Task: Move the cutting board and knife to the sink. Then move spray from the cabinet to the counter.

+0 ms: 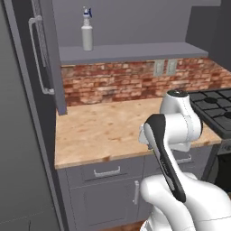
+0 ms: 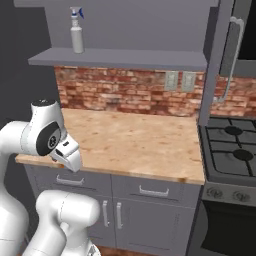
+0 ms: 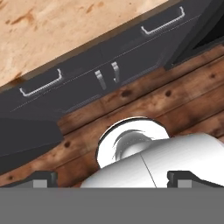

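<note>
Spray waiting on the cabinet shelf, claw idling low with nothing in it

The spray (image 1: pixel 87 32) is standing upright on the grey shelf (image 1: pixel 135 53) of the open cabinet (image 1: pixel 34 67), high above the desk (image 1: pixel 108 128), where it is being stored out of the way. The claw (image 3: pixel 112 177) is pointing down at the wooden floor (image 3: pixel 175 105) below the desk, its fingertips (image 3: pixel 41 178) spread wide, likely because the arm is sitting folded ahead of a reach up to the shelf
</note>
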Tool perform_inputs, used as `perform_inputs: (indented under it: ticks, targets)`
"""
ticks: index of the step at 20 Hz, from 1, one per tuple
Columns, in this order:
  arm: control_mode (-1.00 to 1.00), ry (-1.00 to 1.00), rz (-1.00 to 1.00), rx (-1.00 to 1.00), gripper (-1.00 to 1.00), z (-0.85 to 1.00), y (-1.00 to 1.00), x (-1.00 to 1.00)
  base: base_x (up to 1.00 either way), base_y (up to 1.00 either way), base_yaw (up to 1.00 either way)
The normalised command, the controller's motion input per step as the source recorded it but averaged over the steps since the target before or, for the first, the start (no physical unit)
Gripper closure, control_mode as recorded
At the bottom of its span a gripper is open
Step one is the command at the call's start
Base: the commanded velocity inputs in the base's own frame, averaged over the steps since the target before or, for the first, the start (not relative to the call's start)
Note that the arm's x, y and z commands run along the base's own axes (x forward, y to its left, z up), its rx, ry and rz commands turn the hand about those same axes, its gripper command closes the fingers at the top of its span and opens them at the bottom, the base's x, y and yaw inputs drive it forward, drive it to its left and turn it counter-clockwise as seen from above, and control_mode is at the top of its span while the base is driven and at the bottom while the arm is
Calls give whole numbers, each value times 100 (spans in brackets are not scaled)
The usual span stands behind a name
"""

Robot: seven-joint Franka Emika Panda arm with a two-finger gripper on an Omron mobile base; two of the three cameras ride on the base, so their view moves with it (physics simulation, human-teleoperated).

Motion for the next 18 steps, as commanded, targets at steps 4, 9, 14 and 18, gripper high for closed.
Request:
perform_inputs:
  ticks: [4,9,14,18]
  targets:
    - [100,0,0,0,-100,0,0,0,41,46,0]
    - [100,0,0,0,-100,0,0,0,42,51,0]
    - [100,0,0,0,-100,0,0,0,46,38,0]
    - [100,0,0,0,-100,0,0,0,42,15,0]
